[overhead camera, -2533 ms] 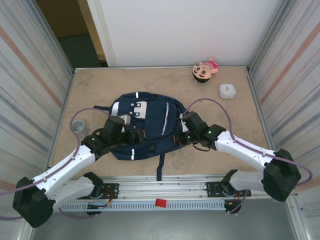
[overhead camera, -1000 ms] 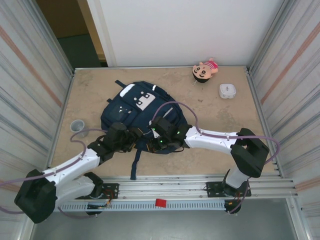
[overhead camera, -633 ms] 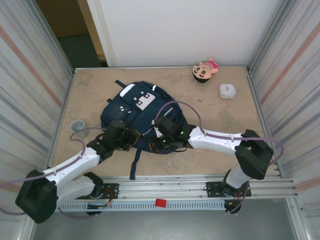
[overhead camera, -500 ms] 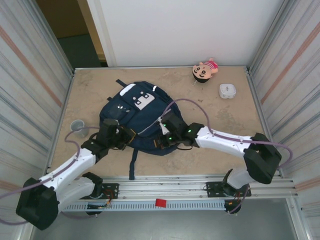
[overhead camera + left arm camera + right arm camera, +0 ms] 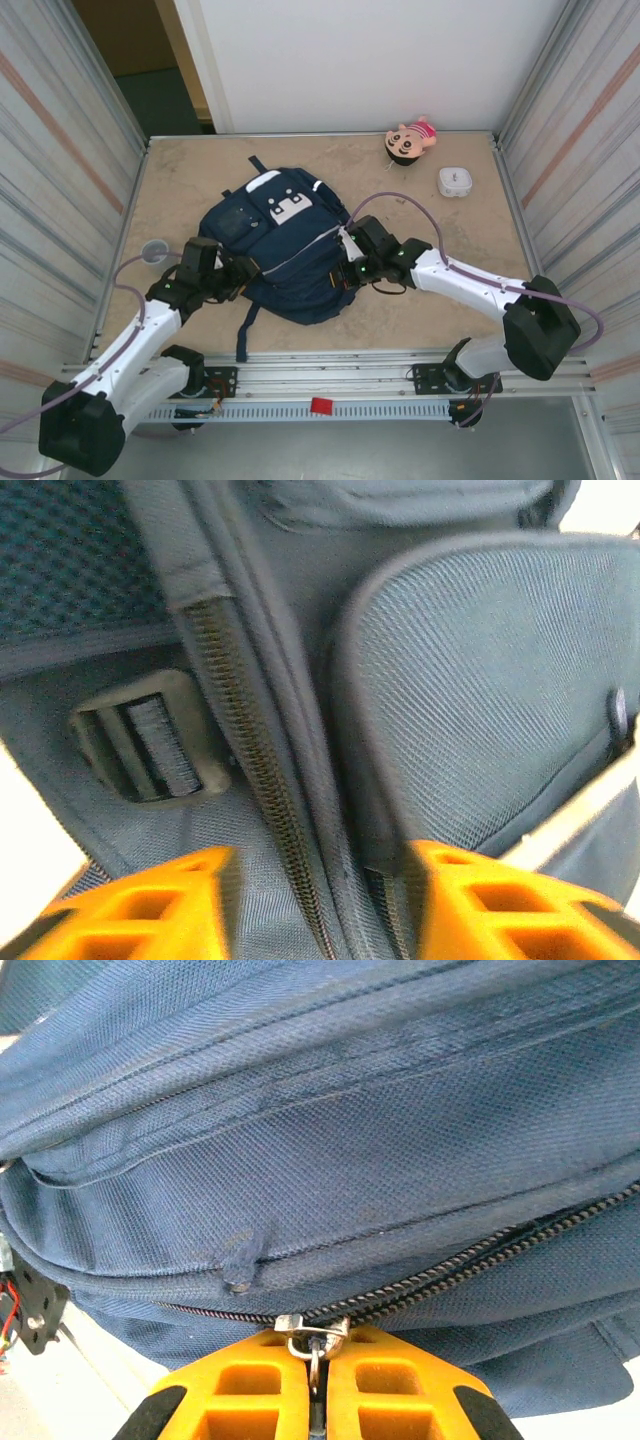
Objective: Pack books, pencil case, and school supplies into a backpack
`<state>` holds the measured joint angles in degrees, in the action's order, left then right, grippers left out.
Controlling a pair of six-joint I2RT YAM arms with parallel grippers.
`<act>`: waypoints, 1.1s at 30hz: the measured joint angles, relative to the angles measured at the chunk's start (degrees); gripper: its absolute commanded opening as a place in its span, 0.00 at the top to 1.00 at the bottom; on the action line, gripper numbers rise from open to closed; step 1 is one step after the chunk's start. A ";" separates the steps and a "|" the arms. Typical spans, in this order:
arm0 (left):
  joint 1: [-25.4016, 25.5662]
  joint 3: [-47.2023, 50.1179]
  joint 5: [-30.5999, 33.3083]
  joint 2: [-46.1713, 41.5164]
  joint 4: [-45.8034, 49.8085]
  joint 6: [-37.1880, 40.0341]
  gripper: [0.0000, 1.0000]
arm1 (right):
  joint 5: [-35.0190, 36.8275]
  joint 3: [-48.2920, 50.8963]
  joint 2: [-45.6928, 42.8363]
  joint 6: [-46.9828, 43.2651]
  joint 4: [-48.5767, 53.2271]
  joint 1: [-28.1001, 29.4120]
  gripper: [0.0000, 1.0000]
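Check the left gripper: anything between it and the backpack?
Nothing visible. The left gripper is open and close up to the backpack, with its fingers on either side of the zipper.

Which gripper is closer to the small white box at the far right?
Right. The right gripper holds a zipper pull on the backpack, left of the white box; the left gripper is farther left, at the backpack's other side.
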<state>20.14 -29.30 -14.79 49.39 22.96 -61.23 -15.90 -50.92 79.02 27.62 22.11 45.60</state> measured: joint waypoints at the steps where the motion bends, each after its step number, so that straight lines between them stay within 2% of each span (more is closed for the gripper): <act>1: 1.11 -0.13 0.39 -0.68 0.39 -0.59 0.33 | 0.09 0.00 -0.02 0.07 0.09 0.31 1.00; 4: 6.97 -1.07 1.16 -2.58 0.31 -4.00 0.27 | 0.50 0.00 -0.02 0.28 0.26 1.33 1.00; 9: 17.16 -1.31 3.13 -2.54 -3.02 -11.28 0.26 | 0.81 0.00 -0.02 0.37 0.26 1.66 1.00; 13: 21.20 -0.94 5.86 0.50 -6.16 -14.91 0.26 | 0.87 0.00 -0.13 0.37 0.28 1.70 1.00; 16: 21.40 -0.87 6.80 4.24 -8.33 -16.33 0.38 | 0.94 0.09 -0.59 0.44 0.22 1.97 1.00; 18: 21.31 -0.74 7.19 6.14 -9.27 -16.74 0.55 | 1.01 0.48 -1.18 0.76 -0.02 2.08 1.00; 20: 20.39 -0.46 6.88 6.91 -9.20 -15.91 0.78 | 1.40 0.96 -1.92 1.49 -0.17 2.16 1.00; 22: 18.45 -0.33 5.66 6.71 -8.52 -13.64 0.91 | 2.58 1.03 -2.27 2.21 -0.31 3.17 1.00; 24: 15.45 -0.39 3.72 5.75 -7.08 -9.42 0.98 | 3.78 1.03 -2.34 3.43 -0.83 5.20 1.00; 27: 9.05 -0.98 -0.31 4.15 -4.15 -1.33 0.99 | 5.11 1.03 -2.27 5.66 -2.58 9.20 1.00; 30: 1.38 -3.39 -5.38 4.50 -0.24 7.10 0.96 | 6.05 -0.09 -0.55 7.50 -4.31 13.00 1.00; 33: -4.68 -6.60 -7.65 7.04 3.26 14.29 0.84 | 6.91 -5.44 5.01 8.00 -3.74 16.11 1.00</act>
<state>15.46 -35.90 -22.44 56.42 26.22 -46.94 -8.99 -56.36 84.03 35.62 18.37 61.71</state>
